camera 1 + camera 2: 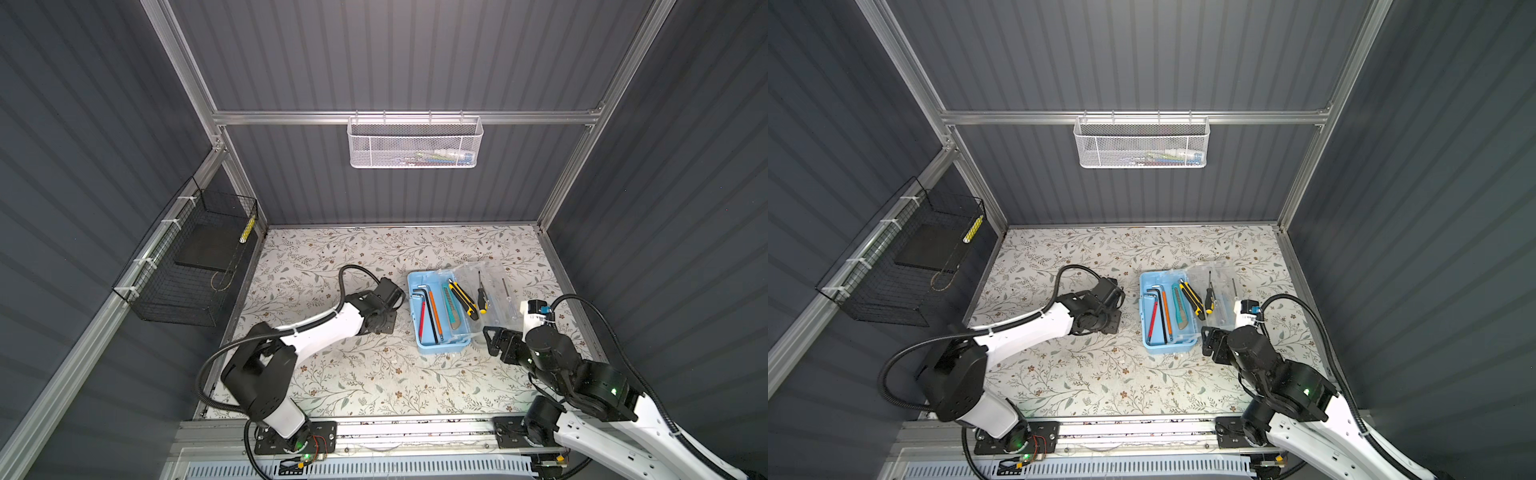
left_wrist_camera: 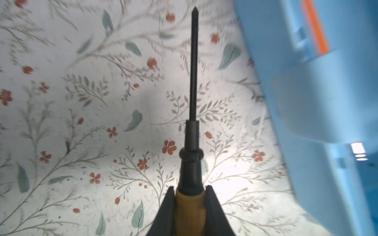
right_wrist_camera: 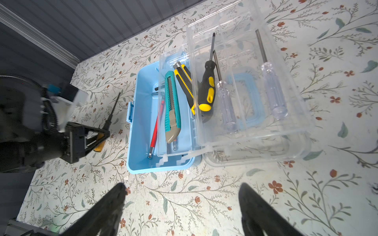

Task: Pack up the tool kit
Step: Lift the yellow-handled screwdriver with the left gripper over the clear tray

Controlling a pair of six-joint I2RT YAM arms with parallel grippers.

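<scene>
The light-blue box (image 1: 441,350) (image 3: 139,143) stands open on the floral table, its clear lid (image 1: 496,276) (image 3: 286,67) laid flat beside it. Inside lie hex keys (image 1: 424,301) and a teal utility knife (image 3: 172,106). A yellow-black knife (image 3: 185,85) rests on the box edge. On the lid lie a black-yellow screwdriver (image 3: 206,90) and two clear-handled ones (image 3: 273,96). My left gripper (image 2: 190,187) (image 3: 98,134) is shut on the amber handle of a black-shafted screwdriver (image 2: 193,67) (image 3: 110,114), low over the table beside the box. My right gripper (image 3: 182,185) (image 1: 492,336) hangs open and empty at the box's near end.
A white mesh basket (image 1: 415,143) hangs on the back wall with small items in it. A black wire basket (image 1: 195,266) is fixed to the left wall. Grey walls and aluminium rails close in the table on three sides.
</scene>
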